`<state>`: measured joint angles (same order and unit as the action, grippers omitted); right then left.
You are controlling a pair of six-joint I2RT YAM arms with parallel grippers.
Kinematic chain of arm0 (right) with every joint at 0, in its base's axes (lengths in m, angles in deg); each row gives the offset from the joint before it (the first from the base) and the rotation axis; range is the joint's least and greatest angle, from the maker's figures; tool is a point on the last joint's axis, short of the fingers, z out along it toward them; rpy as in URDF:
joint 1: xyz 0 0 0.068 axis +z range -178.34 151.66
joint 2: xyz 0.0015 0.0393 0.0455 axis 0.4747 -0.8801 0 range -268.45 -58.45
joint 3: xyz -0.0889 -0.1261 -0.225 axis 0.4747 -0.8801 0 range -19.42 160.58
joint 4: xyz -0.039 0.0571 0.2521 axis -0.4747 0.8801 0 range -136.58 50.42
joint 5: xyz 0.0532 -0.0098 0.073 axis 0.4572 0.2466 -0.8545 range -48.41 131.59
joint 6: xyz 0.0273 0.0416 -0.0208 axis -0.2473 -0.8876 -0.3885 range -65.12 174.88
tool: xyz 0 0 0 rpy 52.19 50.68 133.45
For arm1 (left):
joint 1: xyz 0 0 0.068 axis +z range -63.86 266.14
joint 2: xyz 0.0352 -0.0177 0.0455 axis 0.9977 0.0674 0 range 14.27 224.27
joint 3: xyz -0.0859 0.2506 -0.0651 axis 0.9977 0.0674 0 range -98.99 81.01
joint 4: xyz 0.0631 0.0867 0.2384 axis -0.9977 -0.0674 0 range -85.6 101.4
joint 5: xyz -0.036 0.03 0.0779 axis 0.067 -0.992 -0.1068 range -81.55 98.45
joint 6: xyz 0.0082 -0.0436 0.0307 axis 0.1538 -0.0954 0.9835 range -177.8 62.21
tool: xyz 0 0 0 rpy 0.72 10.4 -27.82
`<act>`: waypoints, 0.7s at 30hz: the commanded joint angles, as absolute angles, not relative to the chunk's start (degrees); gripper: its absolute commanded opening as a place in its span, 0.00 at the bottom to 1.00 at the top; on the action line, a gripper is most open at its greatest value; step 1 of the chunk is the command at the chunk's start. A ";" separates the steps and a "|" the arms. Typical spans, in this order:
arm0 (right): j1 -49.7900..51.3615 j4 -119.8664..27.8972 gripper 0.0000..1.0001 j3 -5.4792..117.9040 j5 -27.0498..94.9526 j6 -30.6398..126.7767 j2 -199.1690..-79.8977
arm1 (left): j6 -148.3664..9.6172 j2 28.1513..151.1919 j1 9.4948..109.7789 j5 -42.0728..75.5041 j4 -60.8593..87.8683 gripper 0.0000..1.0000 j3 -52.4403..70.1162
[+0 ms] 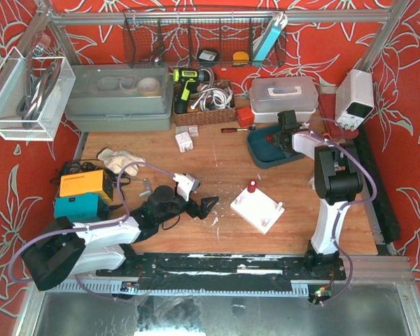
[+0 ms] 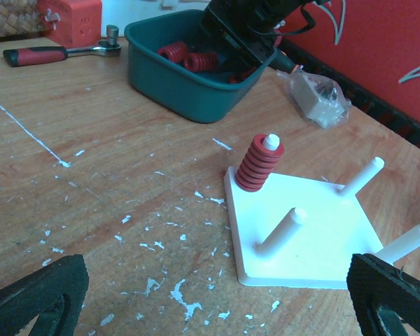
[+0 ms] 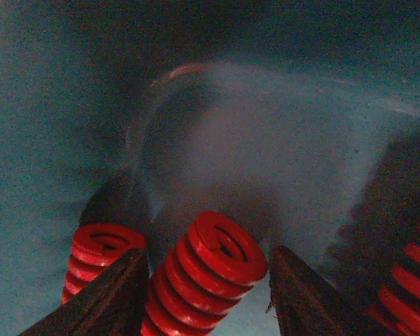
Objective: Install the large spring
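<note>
A white peg board (image 1: 260,210) lies on the wooden table with one large red spring (image 1: 252,186) on its far peg. In the left wrist view the board (image 2: 322,231) shows several bare pegs and that spring (image 2: 259,162). My left gripper (image 1: 199,196) is open and empty, just left of the board, its jaws wide apart (image 2: 217,273). My right gripper (image 1: 284,134) is down inside the teal bin (image 1: 266,155). Its jaws (image 3: 206,253) are open on either side of a loose red spring (image 3: 210,273), with a gap on the right side.
More red springs lie in the bin (image 3: 103,253) (image 3: 413,280) (image 2: 185,56). A ratchet wrench (image 2: 63,52) and a red box (image 1: 245,115) lie left of the bin. A plastic bag (image 2: 315,94) is right of it. Orange and teal devices (image 1: 84,192) sit at left.
</note>
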<state>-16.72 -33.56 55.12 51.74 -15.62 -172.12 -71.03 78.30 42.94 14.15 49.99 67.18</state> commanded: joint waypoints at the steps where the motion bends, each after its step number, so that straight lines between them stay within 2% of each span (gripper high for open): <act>1: -17.64 -32.36 0.51 56.37 51.85 -18.17 -175.44 | -70.28 78.08 42.51 14.70 51.37 1.00 65.71; 7: -18.31 -33.19 0.48 56.31 50.38 -19.13 -177.23 | -70.19 78.47 42.45 14.69 51.59 1.00 65.63; 10: -18.41 -34.41 0.40 55.78 50.55 -18.87 -176.70 | -70.19 78.75 42.37 14.69 51.67 1.00 65.46; 15: -18.61 -39.50 0.20 54.09 50.00 -15.65 -174.34 | -70.19 79.50 42.37 14.62 51.74 1.00 65.28; 21: -18.59 -47.89 0.11 48.62 48.99 -8.94 -168.34 | -70.01 80.25 42.37 14.28 51.68 1.00 64.93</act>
<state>-18.34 -42.59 52.48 49.71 -14.28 -173.08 -70.83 79.63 42.63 14.21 50.03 66.42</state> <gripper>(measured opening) 0.331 0.998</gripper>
